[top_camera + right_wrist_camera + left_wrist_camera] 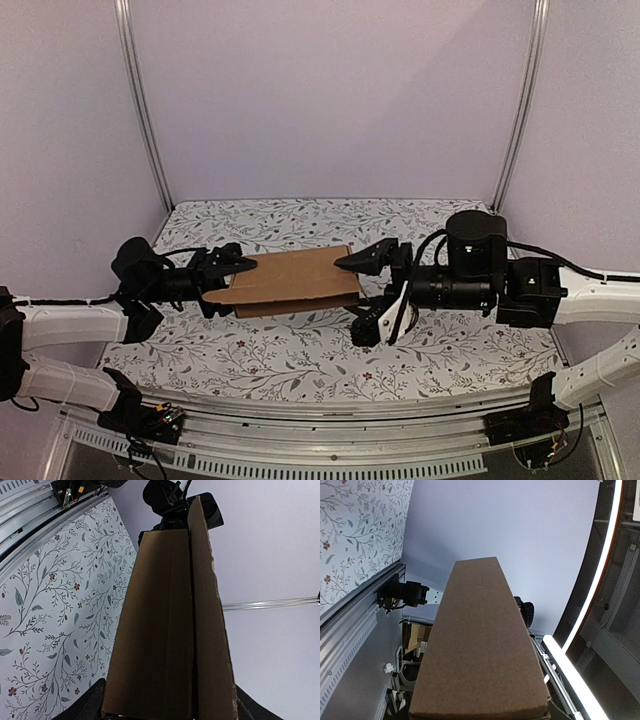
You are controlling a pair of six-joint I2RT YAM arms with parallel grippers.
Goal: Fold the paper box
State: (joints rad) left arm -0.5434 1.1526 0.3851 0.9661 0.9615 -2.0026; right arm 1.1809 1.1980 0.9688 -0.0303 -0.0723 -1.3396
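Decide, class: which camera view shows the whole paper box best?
The top external view: there the paper box appears end to end, held above the table between the left gripper and right gripper. Each wrist view shows only one long brown face stretching away; the right wrist adds a seam.

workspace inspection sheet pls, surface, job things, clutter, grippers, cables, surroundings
surface: table covered in a white cloth with a floral vine print
job's things: paper box, plain brown cardboard, held above the table between both arms; the right wrist view shows a seam with one panel standing proud
clutter: nothing seen
grippers: left gripper shut on the box's left end; right gripper at the box's right end, whether it grips cannot be told
cables: black cables loop along the right arm; another runs along the left arm
surroundings: plain lilac walls with metal frame posts, aluminium rail at the near edge
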